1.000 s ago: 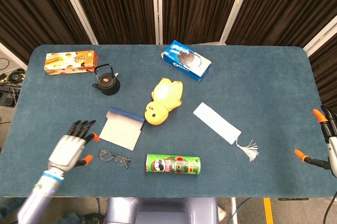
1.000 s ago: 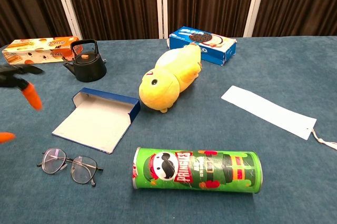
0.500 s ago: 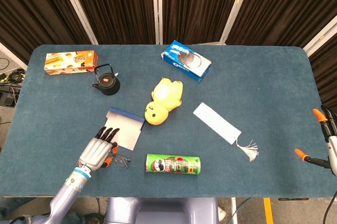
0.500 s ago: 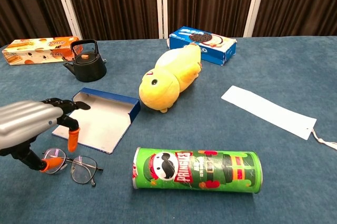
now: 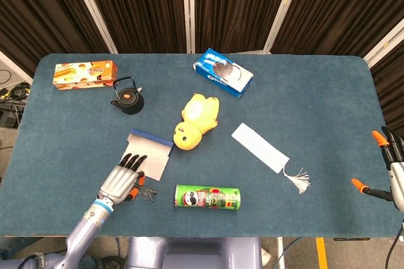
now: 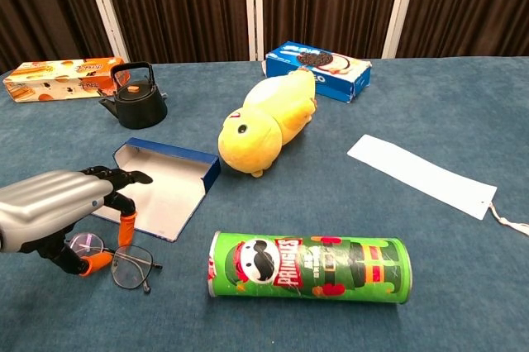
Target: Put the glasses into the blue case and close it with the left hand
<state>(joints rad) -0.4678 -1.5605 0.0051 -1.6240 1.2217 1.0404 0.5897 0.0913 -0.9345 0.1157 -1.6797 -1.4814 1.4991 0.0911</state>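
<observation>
On the near left of the table [image 5: 303,111], head view: the left hand [image 5: 120,180] lies over the glasses [image 5: 144,192], fingers extended toward the blue case [image 5: 150,155] and reaching its near edge. Half a second ago it sat slightly higher and further left; a full second ago it was well off to the left, clear of the glasses. The glasses are now mostly covered, one lens and frame showing at the hand's right side. The blue case lies open, unmoved, near the yellow duck toy [image 5: 196,120]. At the right edge, the right hand [image 5: 386,171] hangs with orange-tipped fingers spread, holding nothing, position almost unchanged.

Chest view: the left hand [image 6: 58,211] reaches in from the left, dark fingertips over the case's [image 6: 157,187] near corner, orange-tipped thumb and finger curled down around the left lens of the glasses [image 6: 116,259]. Whether they actually grip the frame cannot be told. Compared with half a second ago the hand is further forward and lower. The glasses rest on the table in the same spot, just before the case and left of the Pringles can [image 6: 307,266]. Right hand not shown here.
</observation>
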